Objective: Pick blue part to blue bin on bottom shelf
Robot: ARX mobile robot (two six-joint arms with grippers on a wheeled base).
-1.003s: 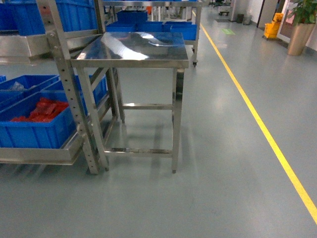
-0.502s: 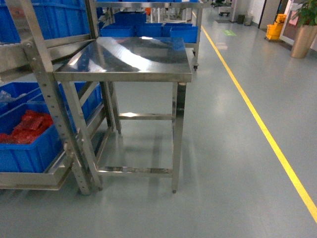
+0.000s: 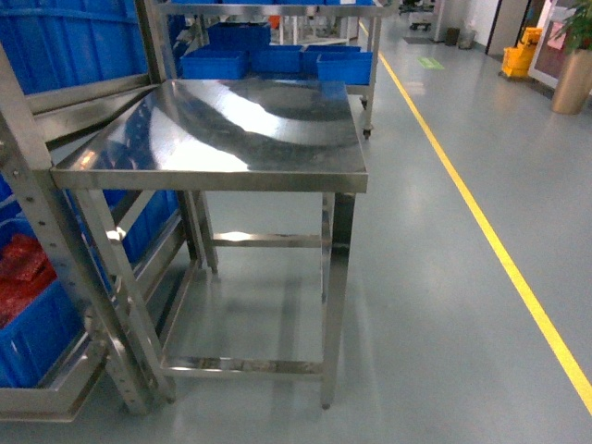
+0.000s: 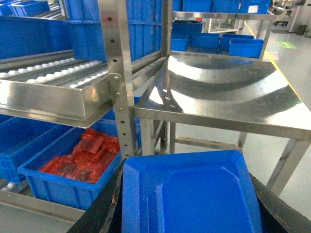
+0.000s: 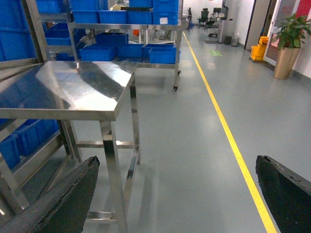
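My left gripper (image 4: pixel 190 206) is shut on the blue part (image 4: pixel 194 187), a flat blue plastic tray that fills the bottom of the left wrist view between the two black fingers (image 4: pixel 103 206). Lower left of it, a blue bin (image 4: pixel 58 187) holding red packets sits on the bottom shelf (image 4: pixel 34 205), with a second blue bin (image 4: pixel 19 145) beside it. The head view shows that bin (image 3: pixel 32 338) at its left edge; neither gripper appears there. In the right wrist view my right gripper (image 5: pixel 175 194) stands open over bare floor with nothing between its fingers.
A stainless-steel table (image 3: pixel 222 139) stands right of the rack post (image 3: pixel 55 250). An upper rack level with white rollers (image 4: pixel 48 77) overhangs the bins. More blue bins (image 3: pixel 277 60) sit on a far rack. A yellow floor line (image 3: pixel 499 250) runs along the right.
The head view has closed in on the steel table, which now looks larger. The rack and the bin with red packets have slid toward the left edge.
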